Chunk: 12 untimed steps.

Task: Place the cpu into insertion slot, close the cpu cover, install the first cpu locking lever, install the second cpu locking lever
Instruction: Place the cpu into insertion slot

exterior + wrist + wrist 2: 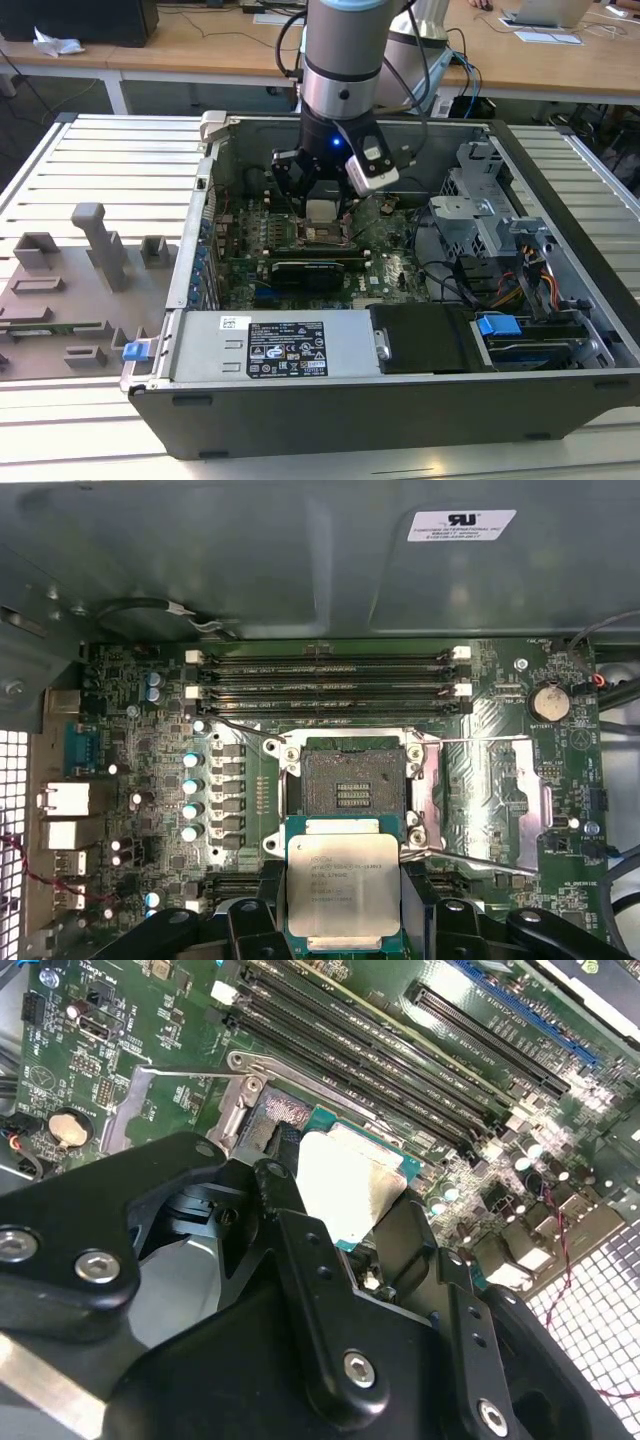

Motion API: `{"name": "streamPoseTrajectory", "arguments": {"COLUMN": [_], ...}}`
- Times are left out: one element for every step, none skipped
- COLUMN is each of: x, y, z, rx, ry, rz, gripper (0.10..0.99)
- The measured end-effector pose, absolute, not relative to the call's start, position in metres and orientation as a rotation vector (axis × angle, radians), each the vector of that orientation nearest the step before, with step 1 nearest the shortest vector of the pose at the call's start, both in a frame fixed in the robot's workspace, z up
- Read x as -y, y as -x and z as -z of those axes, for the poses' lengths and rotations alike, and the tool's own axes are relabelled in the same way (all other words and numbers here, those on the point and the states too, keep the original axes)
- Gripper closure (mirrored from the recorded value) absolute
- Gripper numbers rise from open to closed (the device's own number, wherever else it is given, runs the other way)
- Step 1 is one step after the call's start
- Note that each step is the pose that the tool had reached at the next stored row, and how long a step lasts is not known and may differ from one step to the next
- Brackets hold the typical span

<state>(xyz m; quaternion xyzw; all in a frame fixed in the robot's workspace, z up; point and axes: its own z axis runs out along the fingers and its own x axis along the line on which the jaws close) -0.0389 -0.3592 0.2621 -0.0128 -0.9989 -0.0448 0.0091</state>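
My claw (pixel 343 925) grips the chip (pixel 343 885) by 2 opposite edges, metal face up. The empty socket (pixel 345 783) lies just beyond the chip's leading edge, its cover (pixel 536 815) swung open alongside.

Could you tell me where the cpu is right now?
In the first wrist view the cpu is held in the gripper, right beside the empty insertion slot.

We point our arm (pixel 340 60) straight down, wrist vertical; our gripper (pixel 322 212) hangs low, its black fingers (pixel 250 920) closed on two opposite edges of the cpu (pixel 343 885), which we hold flat.
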Motion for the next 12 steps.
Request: {"name": "streamPoseTrajectory", "arguments": {"x": [0.3592, 0.3592, 0.3592, 0.3592, 0.3592, 0.3592, 0.3592, 0.3592, 0.3592, 0.3592, 0.3592, 0.3592], "y": [0.0389, 0.0389, 0.0389, 0.0389, 0.0389, 0.0389, 0.0389, 0.0389, 0.0389, 0.0389, 0.0389, 0.0389], "z": [-0.2616, -0.2612, -0.2609, -0.2605, -0.2601, -0.2596, -0.2591, -0.2586, -0.2581, -0.2578, -0.2575, -0.2571], "rx": [3.120, 3.120, 3.120, 3.120, 3.120, 3.120, 3.120, 3.120, 3.120, 3.120, 3.120, 3.120], "ry": [0.040, 0.040, 0.040, 0.040, 0.040, 0.040, 0.040, 0.040, 0.040, 0.040, 0.040, 0.040], "rz": [0.140, 0.140, 0.140, 0.140, 0.140, 0.140, 0.140, 0.140, 0.140, 0.140, 0.140, 0.140], "gripper": [0.545, 0.545, 0.545, 0.545, 0.545, 0.545, 0.545, 0.545, 0.545, 0.545, 0.545, 0.545]}}
